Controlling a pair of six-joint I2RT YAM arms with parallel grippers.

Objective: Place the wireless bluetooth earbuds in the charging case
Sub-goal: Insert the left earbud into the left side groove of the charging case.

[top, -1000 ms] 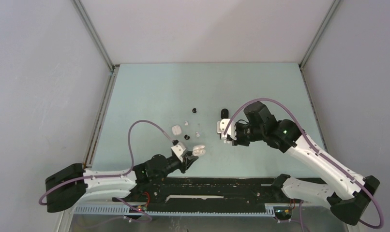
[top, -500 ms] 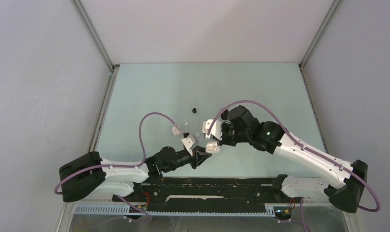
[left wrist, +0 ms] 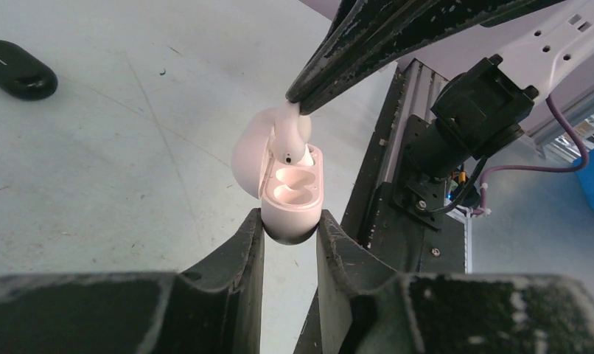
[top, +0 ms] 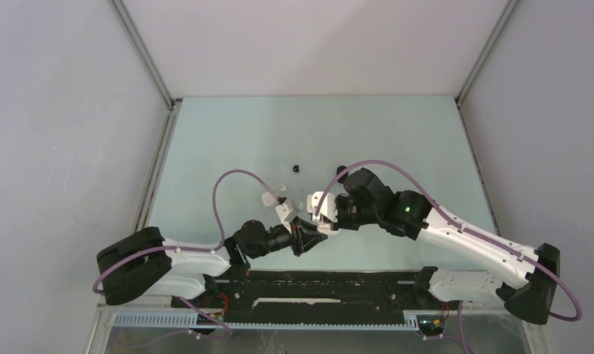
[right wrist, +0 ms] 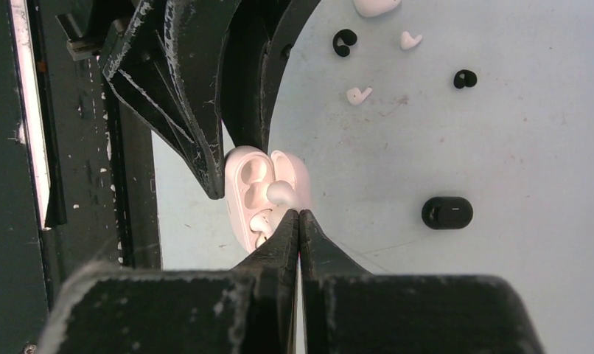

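Observation:
My left gripper [left wrist: 289, 221] is shut on the lower end of a white charging case [left wrist: 294, 193] and holds it above the table with its lid open. Both earbud wells show in the left wrist view. My right gripper [right wrist: 299, 214] is shut on a white earbud [right wrist: 279, 193] and pinches its stem. The earbud [left wrist: 289, 139] hangs at the upper well of the case [right wrist: 248, 188], touching its rim. In the top view the two grippers [top: 309, 237] [top: 326, 223] meet near the table's front middle.
Loose on the table lie a closed black case [right wrist: 446, 212], two black earbuds [right wrist: 344, 42] [right wrist: 465, 78], two white earbuds [right wrist: 359, 94] [right wrist: 408, 40] and another white case [top: 268, 198]. The black rail [top: 316, 284] runs along the near edge.
Both arms have closed in on each other. The left brought the open case rightwards and the right carried the earbud left and down to the case.

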